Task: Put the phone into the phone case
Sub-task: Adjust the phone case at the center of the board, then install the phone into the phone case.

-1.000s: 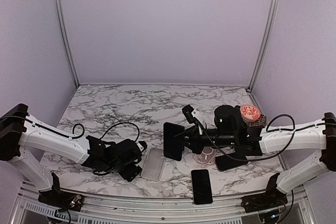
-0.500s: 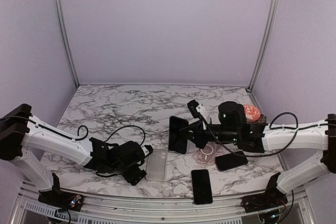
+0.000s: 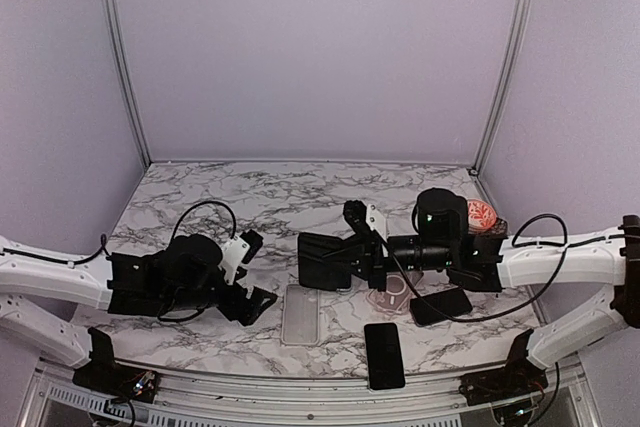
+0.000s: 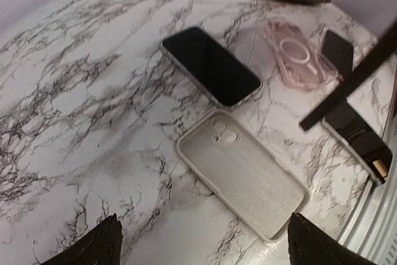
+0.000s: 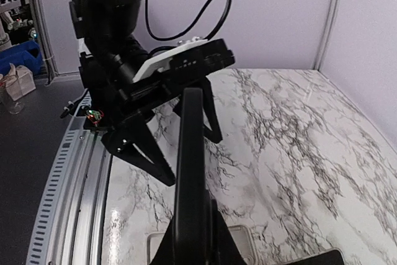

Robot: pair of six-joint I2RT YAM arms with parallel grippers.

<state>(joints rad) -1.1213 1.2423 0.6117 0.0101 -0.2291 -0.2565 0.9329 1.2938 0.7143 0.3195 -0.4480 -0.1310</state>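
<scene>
Phone (image 3: 322,262): black and slim, raised off the worktop (image 3: 230,197) and clamped at its right side between the closed fingers of the right end effector (image 3: 350,265). It hangs near the far end of the phone case (image 3: 300,314), and the right wrist view shows it edge-on. The phone case lies hollow side up on the marble, grey lining showing, with its camera cut-out at the far end.

Markings are few. A pink case (image 4: 298,60) carries a white ring with a short stem. A red-and-white patterned disc (image 3: 478,215) sits at the right rear, its pattern too small to read.

A second ago the left end effector (image 4: 205,234) lay low beside the phone case's left edge. Now it is drawn back leftward and raised, fingers spread wide with nothing between them. The phone case, then slanted, now lies nearly square to the front rail (image 3: 300,389). The held phone has shifted a little left and turns a broader face to the top camera.

A second phone (image 4: 211,65), pale-rimmed and screen up, lies just beyond the phone case. A third phone (image 3: 384,355) rests close to the front rail, and a dark slab (image 3: 440,305) lies beside the pink case. Bare marble runs left of the phone case and back to the rear wall.
</scene>
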